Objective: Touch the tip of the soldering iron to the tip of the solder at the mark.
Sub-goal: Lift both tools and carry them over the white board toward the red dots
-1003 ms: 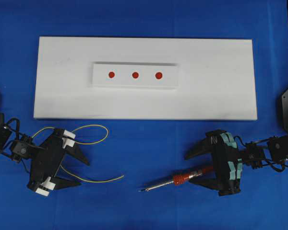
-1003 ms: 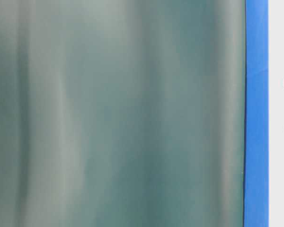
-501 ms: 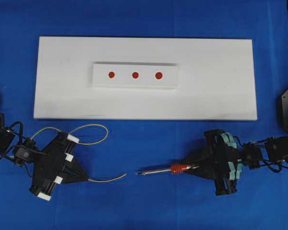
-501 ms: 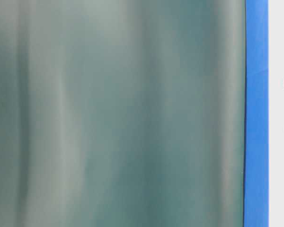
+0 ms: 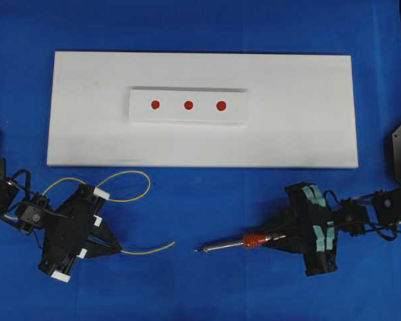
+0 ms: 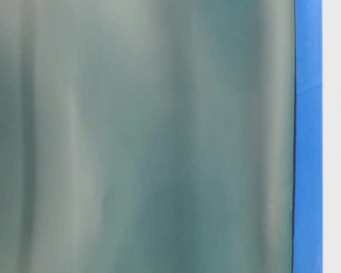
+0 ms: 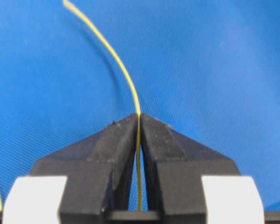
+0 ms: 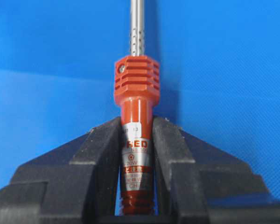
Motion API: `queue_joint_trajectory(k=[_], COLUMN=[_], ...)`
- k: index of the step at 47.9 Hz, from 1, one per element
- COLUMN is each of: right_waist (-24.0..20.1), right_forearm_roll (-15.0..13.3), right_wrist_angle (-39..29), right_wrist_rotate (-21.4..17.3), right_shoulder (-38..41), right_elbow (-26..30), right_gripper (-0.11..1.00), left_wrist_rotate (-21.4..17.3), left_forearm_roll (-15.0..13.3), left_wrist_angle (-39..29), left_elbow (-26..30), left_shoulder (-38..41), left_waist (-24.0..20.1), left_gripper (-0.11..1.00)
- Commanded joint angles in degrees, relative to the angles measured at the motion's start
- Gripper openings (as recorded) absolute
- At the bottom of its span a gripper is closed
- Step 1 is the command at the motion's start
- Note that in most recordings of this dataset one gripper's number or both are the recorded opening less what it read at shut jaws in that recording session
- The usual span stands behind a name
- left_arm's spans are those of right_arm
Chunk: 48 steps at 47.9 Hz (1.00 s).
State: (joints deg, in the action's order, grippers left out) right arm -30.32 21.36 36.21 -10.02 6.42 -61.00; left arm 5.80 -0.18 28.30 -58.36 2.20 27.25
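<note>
Blue cloth (image 5: 200, 281) — one solder (image 7: 126, 77), one soldering iron (image 8: 136, 107), each apparently clamped in closed jaws.

The soldering iron (image 8: 136, 140) has a glossy red plastic-looking body and a smooth, shiny metal shaft. The solder (image 7: 126, 79) is thin, smooth yellow wire. The jaws look matt black, slightly rough. The tabletop (image 5: 207, 207) is matt blue.

The table cover (image 5: 207, 27) is plain deep blue. The board (image 5: 301, 114) is white, and so is the raised strip (image 5: 140, 112) with three red dots (image 5: 188, 105) in a row. The solder (image 5: 130, 175) is yellow. The soldering iron (image 5: 254, 241) has an orange-red ribbed body and a silver shaft. Both grippers are black, the left gripper (image 5: 117, 249) with white blocks, the right gripper (image 5: 274, 239) with teal bands.
</note>
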Motion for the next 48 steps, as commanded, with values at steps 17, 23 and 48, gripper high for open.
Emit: queue_joint_trajectory(k=[17, 23, 48], right_waist=[6.9, 9.6, 25.0], right_forearm_roll=[-0.3, -0.6, -5.9], right_wrist_angle=[-31.7, -38.8, -48.2], right_wrist_rotate=[4.1, 4.3, 4.3], right_shoulder=[-21.4, -23.3, -23.2], right_elbow=[6.3, 8.3, 11.2], right_gripper=[0.06, 0.06, 0.06], left_wrist_rotate=[1.7, 6.2, 7.7], left_forearm_roll=[-0.1, 0.0, 0.4], left_wrist_angle=[-33.8, -40.2, -45.5], left_elbow=[7.9, 8.7, 9.6], left_shoulder=[-21.0, -23.5, -23.6], left_waist=[-2.8, -4.7, -15.7], left_gripper=[0.02, 0.02, 0.02])
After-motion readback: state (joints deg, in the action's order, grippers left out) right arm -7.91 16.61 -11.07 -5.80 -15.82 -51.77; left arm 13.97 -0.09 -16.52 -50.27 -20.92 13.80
